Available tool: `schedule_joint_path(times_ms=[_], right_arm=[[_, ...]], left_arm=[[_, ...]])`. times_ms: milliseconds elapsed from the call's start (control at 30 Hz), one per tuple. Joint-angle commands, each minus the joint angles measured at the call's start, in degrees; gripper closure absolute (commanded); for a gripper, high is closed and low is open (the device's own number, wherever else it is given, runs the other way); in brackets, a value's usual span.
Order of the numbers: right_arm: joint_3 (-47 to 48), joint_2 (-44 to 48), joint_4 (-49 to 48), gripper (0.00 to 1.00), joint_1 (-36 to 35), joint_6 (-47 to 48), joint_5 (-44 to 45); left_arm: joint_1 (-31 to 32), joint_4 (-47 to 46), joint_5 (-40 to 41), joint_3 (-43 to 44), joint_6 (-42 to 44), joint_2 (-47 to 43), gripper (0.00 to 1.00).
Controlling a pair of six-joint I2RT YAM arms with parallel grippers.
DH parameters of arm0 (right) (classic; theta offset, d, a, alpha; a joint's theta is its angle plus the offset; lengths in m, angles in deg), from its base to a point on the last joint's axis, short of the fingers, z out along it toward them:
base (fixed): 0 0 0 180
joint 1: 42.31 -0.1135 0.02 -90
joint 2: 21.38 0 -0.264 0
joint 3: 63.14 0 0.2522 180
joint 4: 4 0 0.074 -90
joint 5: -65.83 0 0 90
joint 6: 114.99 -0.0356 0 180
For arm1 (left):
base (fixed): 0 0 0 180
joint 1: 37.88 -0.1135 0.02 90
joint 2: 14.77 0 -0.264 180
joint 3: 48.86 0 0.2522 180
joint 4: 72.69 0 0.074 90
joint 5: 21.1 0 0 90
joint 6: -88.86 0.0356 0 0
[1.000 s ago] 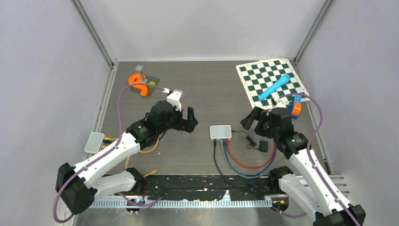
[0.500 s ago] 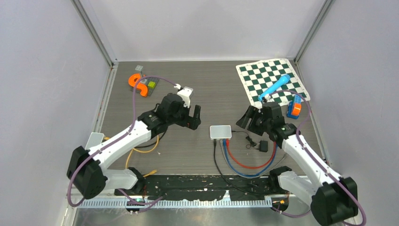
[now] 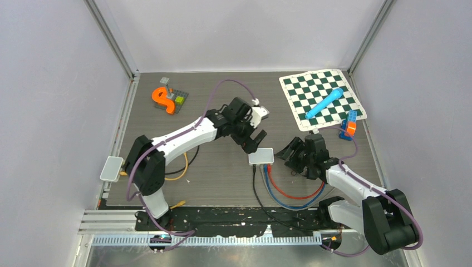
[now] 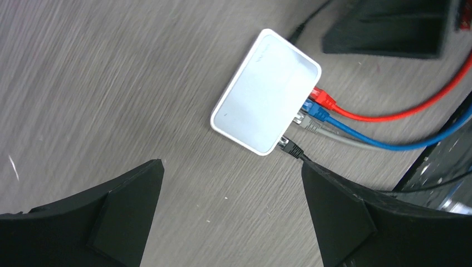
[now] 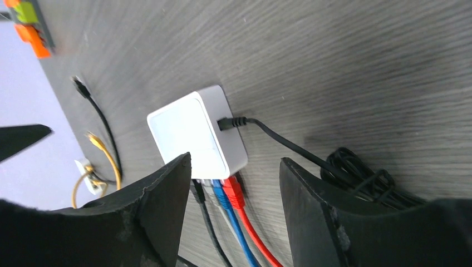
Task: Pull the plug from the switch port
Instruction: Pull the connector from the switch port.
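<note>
Top external view: approach step. Switch (image 3: 261,156) sits mid-table, toward the near edge, plugs (image 4: 311,111) seated. Left gripper (image 3: 253,142) and right gripper (image 3: 286,154) flank it, both released. Next, you straddle one plug and clench.

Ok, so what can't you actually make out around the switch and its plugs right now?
Top external: plugs at the switch are too small to tell their latches.
Right wrist: the black plug is partly behind a finger of the right end effector.
Left wrist: the port openings are hidden under the switch's own edge; the red cable is cut off by the right edge.
</note>
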State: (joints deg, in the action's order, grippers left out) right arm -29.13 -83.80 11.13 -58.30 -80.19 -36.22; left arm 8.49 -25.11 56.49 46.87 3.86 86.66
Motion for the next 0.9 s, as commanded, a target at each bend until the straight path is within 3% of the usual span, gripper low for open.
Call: schedule_joint_path(times_ms=[0,367,867], right_arm=[[-1.9,0.3,-7.9,0.34,0.2,-6.1,3.8],[-7.5,4.6,-12.7,0.34,0.3,-14.6,8.9],[-8.9,13.4,-6.5,0.33,0.3,-15.5,16.0]], left_arm=[[0.0,3.6,-6.2,1.9,11.9,1.7,0.00],[3.5,4.9,-5.0,8.7,16.5,9.5,0.00],[5.6,8.2,2.1,11.8,16.9,15.6,0.01]])
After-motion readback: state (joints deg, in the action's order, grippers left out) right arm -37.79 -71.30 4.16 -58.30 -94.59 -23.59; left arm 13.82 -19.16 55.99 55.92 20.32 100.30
